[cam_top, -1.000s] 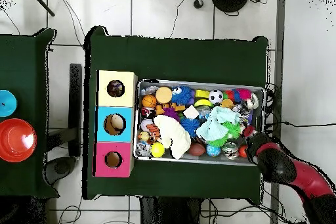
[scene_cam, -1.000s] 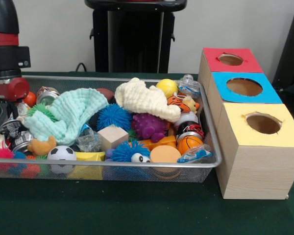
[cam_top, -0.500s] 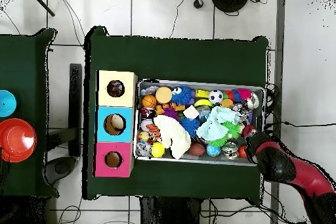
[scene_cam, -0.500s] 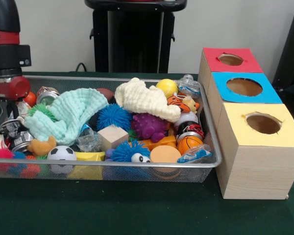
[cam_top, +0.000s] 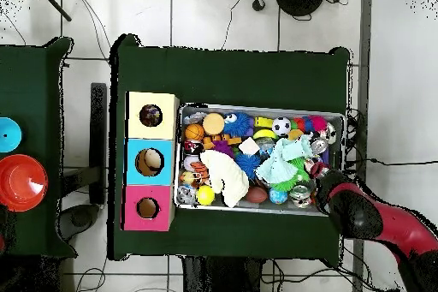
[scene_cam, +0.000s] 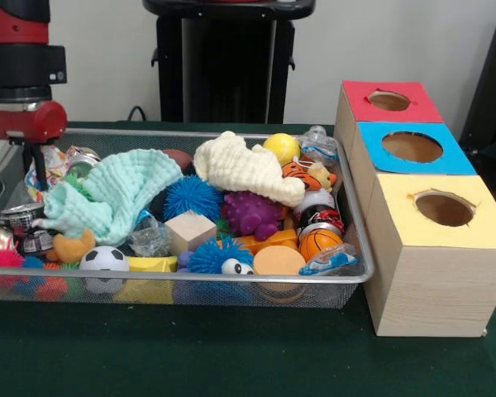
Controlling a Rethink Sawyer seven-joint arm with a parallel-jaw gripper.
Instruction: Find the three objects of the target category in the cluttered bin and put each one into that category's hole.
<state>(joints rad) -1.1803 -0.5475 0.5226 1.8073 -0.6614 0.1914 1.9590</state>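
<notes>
Near side: the bin (scene_cam: 190, 279) stands on the green table with its clutter undisturbed along the near rim; the soccer ball (scene_cam: 104, 259) lies where it lay a second ago. At the near right, just beside the bin, the yellow-topped box (scene_cam: 434, 273) is in place. Its hole (scene_cam: 444, 208) is unobstructed and shows nothing inside.

Middle: the mint towel's left end has shifted and the cream towel (scene_cam: 244, 168) lies as before, both draped over the toys. At the left end, a silver can (scene_cam: 21, 217) now shows more fully than it did earlier, when my arm stood over it.

Far left: my gripper (scene_cam: 35, 165) has risen since the earlier frame and shifted slightly right, and my red collar now sits clear above the far rim. The multicoloured wad (scene_cam: 56, 160) has come up with it. Earlier it lay lower among the cans; now it sits touching the tip of my gripper, above the mint towel's far-left edge. I cannot tell whether my pincer is clenched on it or merely against it.

Far right: the blue-topped box (scene_cam: 413, 147) and the red-topped box (scene_cam: 388, 101) are unchanged.
</notes>
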